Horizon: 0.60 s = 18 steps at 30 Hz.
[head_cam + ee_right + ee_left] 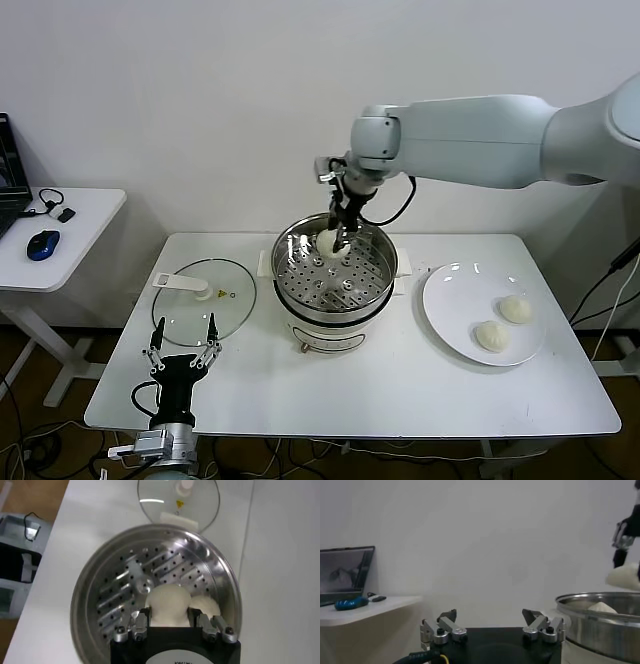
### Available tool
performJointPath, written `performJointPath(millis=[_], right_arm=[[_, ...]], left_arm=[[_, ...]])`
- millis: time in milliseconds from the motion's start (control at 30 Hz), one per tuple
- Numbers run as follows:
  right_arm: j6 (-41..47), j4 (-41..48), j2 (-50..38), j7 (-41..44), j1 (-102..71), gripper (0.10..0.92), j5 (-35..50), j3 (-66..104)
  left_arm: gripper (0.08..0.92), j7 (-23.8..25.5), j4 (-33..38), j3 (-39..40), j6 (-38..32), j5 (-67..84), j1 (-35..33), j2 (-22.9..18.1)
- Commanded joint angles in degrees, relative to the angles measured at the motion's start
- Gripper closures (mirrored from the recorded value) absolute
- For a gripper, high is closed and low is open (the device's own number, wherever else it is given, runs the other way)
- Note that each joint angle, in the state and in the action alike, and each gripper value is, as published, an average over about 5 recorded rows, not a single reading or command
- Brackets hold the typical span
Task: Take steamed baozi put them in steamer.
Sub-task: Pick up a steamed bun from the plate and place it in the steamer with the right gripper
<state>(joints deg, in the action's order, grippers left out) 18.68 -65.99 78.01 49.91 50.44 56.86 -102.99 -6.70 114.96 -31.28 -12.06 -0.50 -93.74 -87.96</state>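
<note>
The right gripper hangs over the far part of the steamer, fingers pinching a bun held above the steamer's rim. Below and just beside it, a second bun lies on the tray against the far wall. Toward the robot from the gripper the tray is bare: flat polished steel, dotted with small holes and pressed ribs, ringed by a tall shiny wall whose rim lies below the fingers on the far side. The buns are smooth, round, cream-white dough.

To the gripper's right, beyond the rim, a white round plate carries two more buns, well apart from the steamer. To its left, a flat glass lid with a white handle lies on the white table.

The left gripper rests at the table's near left edge, by the lid, fingers spread and holding nothing.
</note>
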Motion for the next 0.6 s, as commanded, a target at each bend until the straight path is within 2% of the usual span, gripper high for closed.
performJointPath(millis=[33, 600], right_arm=[[0.90, 6.33, 6.23, -1.15, -6.58, 0.507, -0.38, 1.50], [0.32, 13.59, 9.97, -0.96, -12.12, 0.505, -2.78, 2.61]], left_arm=[[0.177, 0.03, 0.13, -0.01, -0.08, -0.08, -0.08, 0.04], [0.177, -0.19, -0.11, -0.27, -0.13, 0.10, 0.08, -0.20]])
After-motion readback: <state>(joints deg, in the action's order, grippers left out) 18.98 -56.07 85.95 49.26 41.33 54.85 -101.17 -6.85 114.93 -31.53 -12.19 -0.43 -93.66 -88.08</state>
